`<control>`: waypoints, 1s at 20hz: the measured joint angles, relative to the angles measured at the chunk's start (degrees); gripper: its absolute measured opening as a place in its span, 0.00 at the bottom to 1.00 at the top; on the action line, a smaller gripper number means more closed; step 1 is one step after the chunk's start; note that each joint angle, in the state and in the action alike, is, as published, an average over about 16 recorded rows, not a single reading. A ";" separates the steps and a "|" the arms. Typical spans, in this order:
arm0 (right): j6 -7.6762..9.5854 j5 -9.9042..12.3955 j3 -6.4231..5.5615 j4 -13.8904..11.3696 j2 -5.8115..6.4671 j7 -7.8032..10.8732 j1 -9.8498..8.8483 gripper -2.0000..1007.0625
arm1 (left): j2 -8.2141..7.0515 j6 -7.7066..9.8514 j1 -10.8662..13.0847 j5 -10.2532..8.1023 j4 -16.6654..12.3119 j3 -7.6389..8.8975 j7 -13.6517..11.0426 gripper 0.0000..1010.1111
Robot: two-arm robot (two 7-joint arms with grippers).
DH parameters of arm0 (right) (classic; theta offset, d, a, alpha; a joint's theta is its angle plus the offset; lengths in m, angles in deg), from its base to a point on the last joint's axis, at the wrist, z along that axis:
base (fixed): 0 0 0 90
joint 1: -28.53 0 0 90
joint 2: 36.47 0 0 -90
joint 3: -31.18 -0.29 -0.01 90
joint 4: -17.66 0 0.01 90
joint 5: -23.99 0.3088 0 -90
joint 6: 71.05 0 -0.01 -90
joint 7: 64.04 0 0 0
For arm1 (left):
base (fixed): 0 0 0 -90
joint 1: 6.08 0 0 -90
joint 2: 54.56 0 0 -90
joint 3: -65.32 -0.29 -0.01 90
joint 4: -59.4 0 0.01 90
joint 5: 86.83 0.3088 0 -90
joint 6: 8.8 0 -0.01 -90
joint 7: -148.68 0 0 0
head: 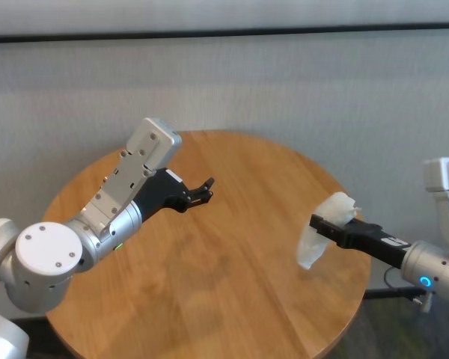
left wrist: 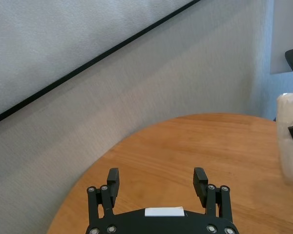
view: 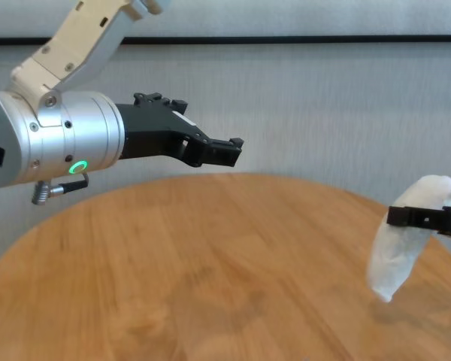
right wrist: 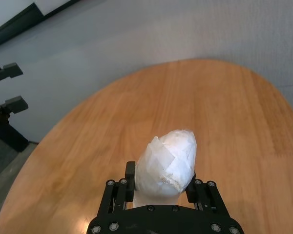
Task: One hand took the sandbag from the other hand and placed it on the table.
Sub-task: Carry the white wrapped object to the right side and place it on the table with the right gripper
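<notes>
Plainly, right gripper (head: 319,224): pinching the sandbag (head: 318,241) across its middle, aloft over the table (head: 232,284) near its right edge
Sandbag: hanging below the jaws, clear of the wood
Left gripper (head: 207,188): well apart to the left, spread, empty
Progress: judged late; handover done, only placing remains
</notes>
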 joint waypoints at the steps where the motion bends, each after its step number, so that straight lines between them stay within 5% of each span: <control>1: 0.32 -0.53 0.27 0.31 -0.12 0.02 0.41 0.56 | -0.01 -0.01 0.00 -0.01 0.00 0.00 0.00 0.99; 11: 3.13 -5.16 2.87 4.36 -1.84 0.62 4.36 0.56 | -0.09 -0.06 -0.01 -0.09 -0.02 -0.04 0.05 0.99; 20: 4.39 -7.16 3.84 7.24 -3.20 1.08 6.16 0.56 | -0.13 -0.09 -0.01 -0.13 -0.04 -0.07 0.07 0.99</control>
